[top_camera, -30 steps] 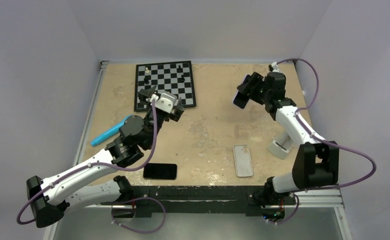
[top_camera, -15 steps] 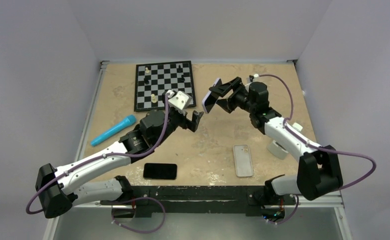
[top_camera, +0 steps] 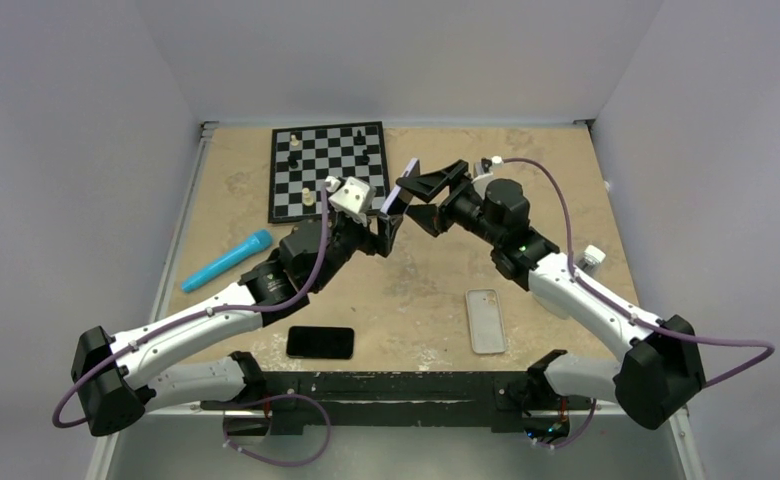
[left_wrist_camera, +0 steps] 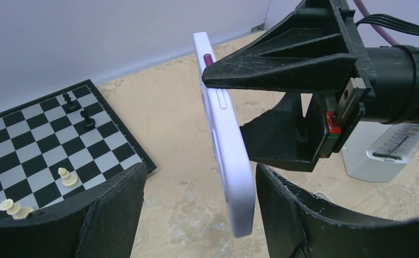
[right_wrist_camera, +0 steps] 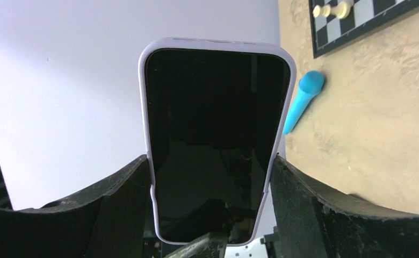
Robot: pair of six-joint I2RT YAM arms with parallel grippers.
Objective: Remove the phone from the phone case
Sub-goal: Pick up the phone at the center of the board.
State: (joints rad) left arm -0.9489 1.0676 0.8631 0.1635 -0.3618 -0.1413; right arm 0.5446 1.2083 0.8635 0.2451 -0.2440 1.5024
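The table (top_camera: 436, 275) is passable at its middle beneath the raised cased phone (left_wrist_camera: 228, 141) — chessboard (top_camera: 331, 172) and pieces (top_camera: 295, 143) crowd far left, blue microphone (top_camera: 226, 260) left, black phone (top_camera: 320, 342) and clear case (top_camera: 486, 320) near.

No readable text, brand, number or sign in any view. Only fine tick marks, like a graduated scale, on the white object (left_wrist_camera: 382, 156) at the right edge of the left wrist view, too small to read. Blank dark screen on the phone (right_wrist_camera: 218, 134) in its lilac case (right_wrist_camera: 218, 44), centre of the right wrist view.

Black-screened phone (right_wrist_camera: 218, 134), inside lilac phone case (left_wrist_camera: 230, 156), aloft, tilted
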